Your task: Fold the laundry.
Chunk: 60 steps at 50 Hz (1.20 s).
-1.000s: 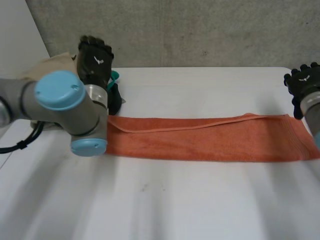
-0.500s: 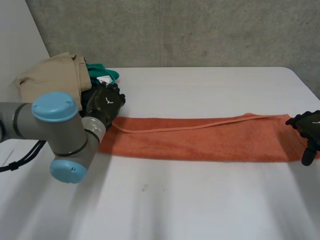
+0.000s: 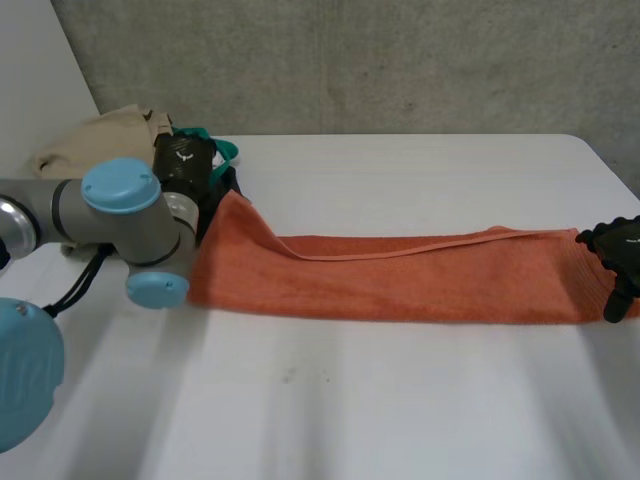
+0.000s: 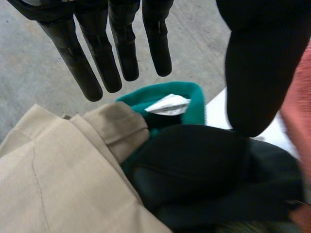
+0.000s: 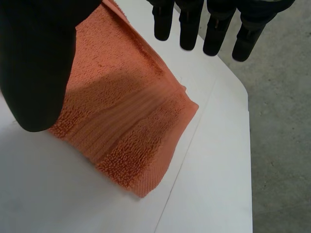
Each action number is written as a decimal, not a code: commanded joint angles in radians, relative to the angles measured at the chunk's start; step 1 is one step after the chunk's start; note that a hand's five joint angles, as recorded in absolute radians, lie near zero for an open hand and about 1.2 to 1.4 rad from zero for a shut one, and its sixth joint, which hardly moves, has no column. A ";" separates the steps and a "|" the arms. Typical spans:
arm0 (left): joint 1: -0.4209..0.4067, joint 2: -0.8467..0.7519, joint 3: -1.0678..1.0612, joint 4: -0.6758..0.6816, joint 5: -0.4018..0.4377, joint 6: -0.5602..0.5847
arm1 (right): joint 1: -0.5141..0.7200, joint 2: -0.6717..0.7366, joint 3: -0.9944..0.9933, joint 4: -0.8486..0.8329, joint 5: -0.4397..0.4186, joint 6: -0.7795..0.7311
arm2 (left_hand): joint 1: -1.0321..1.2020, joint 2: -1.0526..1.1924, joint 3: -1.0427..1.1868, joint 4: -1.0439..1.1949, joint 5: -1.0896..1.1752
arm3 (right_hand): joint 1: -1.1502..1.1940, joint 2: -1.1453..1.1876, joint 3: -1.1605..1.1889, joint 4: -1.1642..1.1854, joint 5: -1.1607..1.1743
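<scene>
Orange towel (image 3: 400,275): it lay across the white table (image 3: 400,400) as one long, narrow band folded lengthwise, running from the left side to the right edge. A thin hem line ran along its far side. The pile was a uniform terry. In the right wrist view a flat woven border band crossed the end, which showed stacked layers at the corner.

Left end: this end rose off the table in a slope toward the left arm (image 3: 125,215), its peak close beside the left robot hand (image 3: 185,165). That robot hand was spread, with the fingers straight and the thumb held apart, pinching nothing. In the left wrist view the towel showed beside the thumb.

Right end: this end lay flat. The right robot hand (image 3: 622,250) was over it, fingers straight and thumb wide of them, gripping nothing.

Other laundry: a pile sat at the far left corner of the table, beyond the left robot hand. It held a beige garment (image 4: 58,179), a teal garment (image 4: 189,104) showing a white label (image 4: 167,104), and a black garment (image 4: 194,165) lying against both.
</scene>
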 commanded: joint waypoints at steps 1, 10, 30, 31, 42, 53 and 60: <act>-0.018 0.130 -0.182 0.005 0.018 0.011 | -0.006 0.000 0.004 0.007 -0.007 -0.011 | -0.011 -0.009 -0.011 -0.004 0.001 | 0.141 0.137 0.125 0.127 0.120; -0.099 0.181 -0.285 0.002 0.136 0.010 | -0.003 0.000 0.021 0.005 -0.018 -0.015 | -0.067 -0.065 -0.067 -0.060 -0.055 | 0.144 0.140 0.128 0.130 0.123; -0.105 -0.094 -0.017 0.007 0.250 0.122 | 0.006 -0.002 0.028 0.002 -0.015 -0.015 | -0.085 -0.083 -0.085 -0.078 -0.072 | 0.141 0.137 0.125 0.128 0.121; -0.102 -0.129 0.033 0.008 0.250 0.132 | 0.006 -0.002 0.027 0.002 -0.013 -0.015 | -0.079 -0.077 -0.079 -0.072 -0.067 | 0.141 0.137 0.125 0.128 0.121; -0.050 -0.276 0.422 0.022 0.107 0.128 | 0.005 -0.002 0.027 -0.004 -0.007 0.001 | 0.039 0.041 0.039 0.046 0.051 | 0.141 0.137 0.125 0.128 0.121; -0.073 -0.048 0.069 0.092 0.133 0.111 | -0.005 0.000 0.036 0.001 -0.013 -0.010 | -0.006 -0.003 -0.005 0.001 0.007 | 0.174 0.169 0.157 0.160 0.153; -0.102 0.095 -0.158 0.114 0.130 0.077 | -0.005 0.023 0.028 -0.016 -0.015 -0.019 | -0.023 -0.021 -0.023 -0.016 -0.011 | 0.221 0.216 0.204 0.207 0.200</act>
